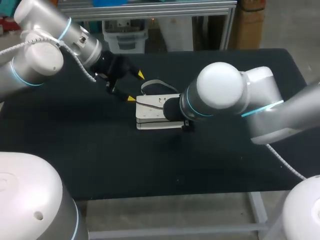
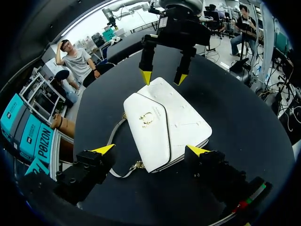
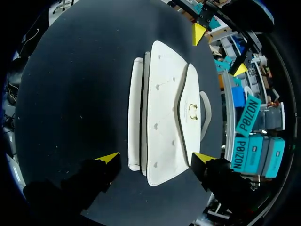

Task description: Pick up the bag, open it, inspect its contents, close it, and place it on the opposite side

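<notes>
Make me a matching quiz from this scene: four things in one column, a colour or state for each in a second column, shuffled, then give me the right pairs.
Column one:
1. bag
2. clasp
3. table
4. left tool

Column two:
A. black
B. open, with yellow tips
C. gold
D. white

Pairs: 1-D, 2-C, 3-A, 4-B
</notes>
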Robot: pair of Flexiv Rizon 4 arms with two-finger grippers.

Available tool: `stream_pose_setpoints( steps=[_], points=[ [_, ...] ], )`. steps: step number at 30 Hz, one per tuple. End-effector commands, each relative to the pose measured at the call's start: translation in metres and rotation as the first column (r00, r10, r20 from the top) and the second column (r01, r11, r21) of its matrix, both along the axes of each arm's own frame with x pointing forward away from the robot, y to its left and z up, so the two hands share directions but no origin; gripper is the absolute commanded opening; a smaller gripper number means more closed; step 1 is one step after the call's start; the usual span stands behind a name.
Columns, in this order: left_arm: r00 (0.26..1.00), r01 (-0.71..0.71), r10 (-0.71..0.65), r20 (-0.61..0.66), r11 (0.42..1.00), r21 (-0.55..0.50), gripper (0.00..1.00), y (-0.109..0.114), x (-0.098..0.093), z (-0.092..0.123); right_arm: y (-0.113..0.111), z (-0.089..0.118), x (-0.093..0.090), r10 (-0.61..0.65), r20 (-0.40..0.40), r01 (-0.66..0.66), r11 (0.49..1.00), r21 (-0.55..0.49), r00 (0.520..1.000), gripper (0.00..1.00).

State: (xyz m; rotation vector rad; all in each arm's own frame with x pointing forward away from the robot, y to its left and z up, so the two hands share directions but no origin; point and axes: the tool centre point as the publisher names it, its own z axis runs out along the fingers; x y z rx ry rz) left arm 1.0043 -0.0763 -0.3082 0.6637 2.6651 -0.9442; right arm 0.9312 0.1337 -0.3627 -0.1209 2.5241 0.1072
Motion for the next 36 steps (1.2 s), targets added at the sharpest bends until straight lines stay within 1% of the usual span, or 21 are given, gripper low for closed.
stream_pose_setpoints(
  steps=[1, 2, 3, 4, 5, 6, 8, 9, 13, 18, 20, 22, 24, 32, 36],
  points=[
    [1.000, 0.009, -0.009, -0.009, 1.000, 0.003, 1.00, -0.003, 0.006, -0.003, 0.004, -0.003, 0.005, -0.006, 0.003, 0.006, 1.000, -0.012, 1.000, 0.89],
    [1.000, 0.011, -0.011, -0.010, 1.000, 0.003, 1.00, -0.004, 0.006, -0.004, 0.003, -0.004, 0.007, -0.016, 0.003, 0.016, 1.000, -0.024, 1.000, 0.76],
    [1.000, 0.012, -0.012, -0.011, 1.000, 0.004, 1.00, -0.004, 0.007, -0.004, 0.003, -0.005, 0.009, -0.018, 0.003, 0.018, 1.000, -0.026, 1.000, 0.71],
    [1.000, 0.013, -0.013, -0.012, 1.000, 0.006, 1.00, -0.004, 0.007, -0.005, 0.002, -0.005, 0.009, -0.023, 0.005, 0.023, 0.999, -0.026, 1.000, 0.69],
    [1.000, 0.013, -0.013, -0.013, 1.000, 0.008, 1.00, -0.004, 0.007, -0.006, 0.003, -0.004, 0.010, -0.027, 0.015, 0.028, 0.999, -0.031, 1.000, 0.68],
    [1.000, 0.014, -0.014, -0.015, 1.000, 0.010, 1.00, -0.004, 0.007, -0.007, 0.004, -0.003, 0.010, -0.033, 0.023, 0.034, 0.999, -0.041, 0.999, 0.71],
    [1.000, 0.015, -0.015, -0.018, 1.000, 0.012, 1.00, -0.005, 0.008, -0.008, 0.006, -0.003, 0.011, -0.030, 0.025, 0.031, 0.999, -0.045, 0.999, 0.65],
    [1.000, 0.015, -0.015, -0.019, 1.000, 0.013, 1.00, -0.005, 0.008, -0.008, 0.007, -0.004, 0.012, -0.034, 0.031, 0.036, 0.998, -0.059, 0.999, 0.67],
    [1.000, 0.020, -0.020, -0.021, 1.000, 0.016, 1.00, -0.005, 0.008, -0.009, 0.009, -0.007, 0.015, -0.025, 0.036, 0.028, 0.998, -0.059, 0.999, 0.67],
    [0.999, 0.030, -0.029, -0.023, 0.999, 0.019, 1.00, -0.005, 0.009, -0.010, 0.012, -0.012, 0.018, -0.012, 0.053, 0.015, 0.998, -0.062, 0.999, 0.60],
    [0.999, 0.034, -0.034, -0.023, 0.999, 0.021, 1.00, -0.005, 0.009, -0.010, 0.012, -0.013, 0.019, -0.006, 0.060, 0.009, 0.998, -0.062, 0.998, 0.56],
    [0.999, 0.037, -0.036, -0.023, 0.999, 0.023, 1.00, -0.005, 0.009, -0.011, 0.011, -0.013, 0.021, -0.007, 0.066, 0.012, 0.998, -0.065, 0.998, 0.49],
    [0.999, 0.039, -0.038, -0.024, 0.999, 0.025, 1.00, -0.005, 0.009, -0.011, 0.011, -0.013, 0.022, -0.004, 0.074, 0.009, 0.998, -0.067, 0.997, 0.47],
    [0.999, 0.044, -0.043, -0.025, 0.999, 0.031, 1.00, -0.006, 0.009, -0.013, 0.007, -0.013, 0.025, -0.002, 0.083, 0.008, 0.998, -0.069, 0.997, 0.47],
    [0.999, 0.044, -0.044, -0.026, 0.998, 0.036, 1.00, -0.007, 0.010, -0.013, 0.005, -0.012, 0.025, -0.001, 0.089, 0.007, 0.998, -0.069, 0.996, 0.50]
  ],
)
